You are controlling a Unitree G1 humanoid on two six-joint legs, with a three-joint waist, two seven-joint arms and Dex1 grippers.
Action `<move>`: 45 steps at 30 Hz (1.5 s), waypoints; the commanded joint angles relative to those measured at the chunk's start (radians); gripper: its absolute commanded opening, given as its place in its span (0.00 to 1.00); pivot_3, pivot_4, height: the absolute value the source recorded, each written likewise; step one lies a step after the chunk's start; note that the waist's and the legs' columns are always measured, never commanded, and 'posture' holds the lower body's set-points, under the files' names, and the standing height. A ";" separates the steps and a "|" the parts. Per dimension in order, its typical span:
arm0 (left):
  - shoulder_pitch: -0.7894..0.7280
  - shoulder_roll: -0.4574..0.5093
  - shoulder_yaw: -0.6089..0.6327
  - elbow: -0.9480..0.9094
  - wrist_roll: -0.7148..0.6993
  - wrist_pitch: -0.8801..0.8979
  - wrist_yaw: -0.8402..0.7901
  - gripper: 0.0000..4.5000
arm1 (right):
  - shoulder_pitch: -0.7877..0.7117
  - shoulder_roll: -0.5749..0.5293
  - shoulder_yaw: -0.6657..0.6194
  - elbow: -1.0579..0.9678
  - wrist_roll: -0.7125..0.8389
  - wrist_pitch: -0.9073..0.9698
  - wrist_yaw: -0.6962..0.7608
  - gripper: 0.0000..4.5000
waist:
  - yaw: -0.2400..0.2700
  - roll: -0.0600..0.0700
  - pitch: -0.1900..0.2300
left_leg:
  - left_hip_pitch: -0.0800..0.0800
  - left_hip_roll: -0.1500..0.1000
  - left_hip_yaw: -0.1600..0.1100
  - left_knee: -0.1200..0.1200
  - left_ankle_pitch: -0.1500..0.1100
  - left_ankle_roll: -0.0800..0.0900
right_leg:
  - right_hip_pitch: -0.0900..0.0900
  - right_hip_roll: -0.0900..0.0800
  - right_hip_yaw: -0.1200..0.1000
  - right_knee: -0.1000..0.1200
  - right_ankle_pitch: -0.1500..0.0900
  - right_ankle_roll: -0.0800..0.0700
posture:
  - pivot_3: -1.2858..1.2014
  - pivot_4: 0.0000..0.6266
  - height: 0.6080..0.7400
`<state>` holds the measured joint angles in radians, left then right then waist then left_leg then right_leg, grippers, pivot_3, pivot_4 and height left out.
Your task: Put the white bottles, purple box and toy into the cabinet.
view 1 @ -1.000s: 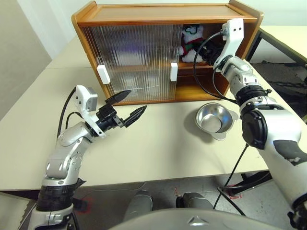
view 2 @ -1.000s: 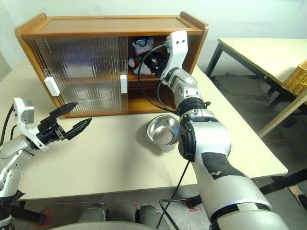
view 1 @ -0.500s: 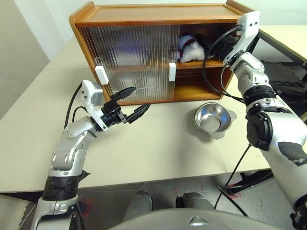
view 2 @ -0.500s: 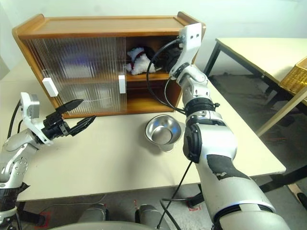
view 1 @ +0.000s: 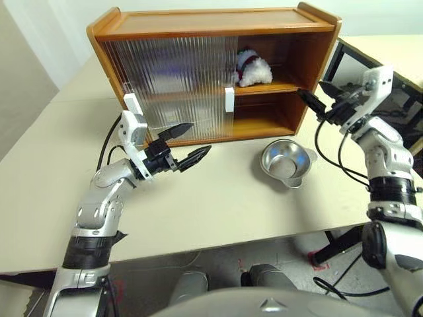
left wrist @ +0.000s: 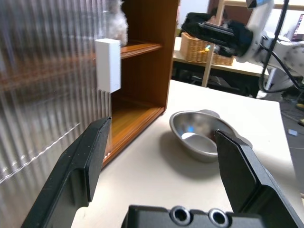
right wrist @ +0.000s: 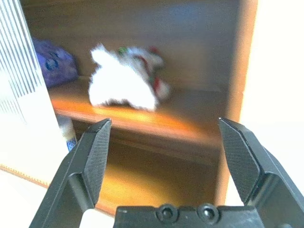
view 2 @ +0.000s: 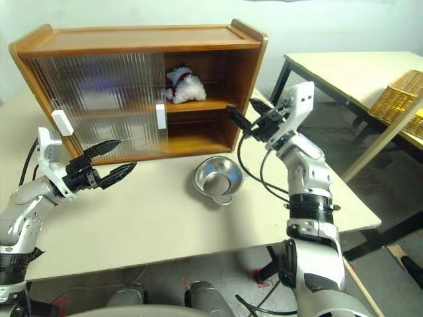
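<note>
The small white plush toy [view 1: 253, 69] with its red-and-green scarf is lying on the wooden cabinet's [view 1: 218, 21] upper shelf – soft, light, best pinched at the body – while the left gripper [view 1: 185, 144] and right gripper [view 2: 242, 113] are both hanging spread and empty.

Silver arms with black joint bands; black cables; pointed black fingers [view 1: 173, 130].

One wooden cabinet [view 1: 211, 26] with two white door handles [view 1: 229, 99]. Inside it: one plush toy [view 1: 252, 69] and one purple box [right wrist: 54, 64]. In front of it: one steel bowl [view 1: 284, 163].
</note>
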<state>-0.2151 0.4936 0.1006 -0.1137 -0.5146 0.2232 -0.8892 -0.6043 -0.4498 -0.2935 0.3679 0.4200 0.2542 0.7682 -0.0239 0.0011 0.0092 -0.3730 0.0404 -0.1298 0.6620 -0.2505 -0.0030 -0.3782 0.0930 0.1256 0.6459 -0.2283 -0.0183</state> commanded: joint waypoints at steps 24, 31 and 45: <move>-0.002 0.006 -0.001 0.009 0.009 0.000 -0.012 1.00 | 0.123 0.020 -0.435 0.151 0.572 0.823 -0.369 0.99 | -0.024 -0.001 0.001 | 0.004 -0.001 -0.002 -0.005 -0.006 -0.008 | 0.006 0.000 0.001 -0.001 -0.014 0.004 | 0.49 0.00 1.00; -0.003 0.010 0.001 0.013 0.009 -0.003 -0.016 1.00 | 0.159 0.000 -0.485 0.228 0.620 0.940 -0.381 0.99 | -0.017 -0.001 0.001 | 0.003 -0.003 -0.002 -0.004 -0.007 -0.007 | 0.006 0.000 0.001 -0.001 -0.015 0.007 | 0.49 0.00 1.00; -0.003 0.021 -0.004 0.007 0.012 -0.001 -0.020 1.00 | 0.195 0.042 -0.469 0.214 0.603 0.972 -0.395 0.99 | -0.018 -0.001 0.001 | 0.006 -0.003 -0.002 -0.004 -0.008 -0.008 | 0.008 0.000 0.002 -0.001 -0.015 0.006 | 0.49 0.00 1.00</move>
<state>-0.2197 0.5053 0.0999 -0.1005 -0.5105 0.2230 -0.9034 -0.4139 -0.4159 -0.7729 0.5929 1.0263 1.2307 0.3850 -0.0423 0.0004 0.0098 -0.3669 0.0379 -0.1318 0.6582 -0.2582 -0.0107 -0.3703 0.0935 0.1271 0.6450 -0.2436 -0.0122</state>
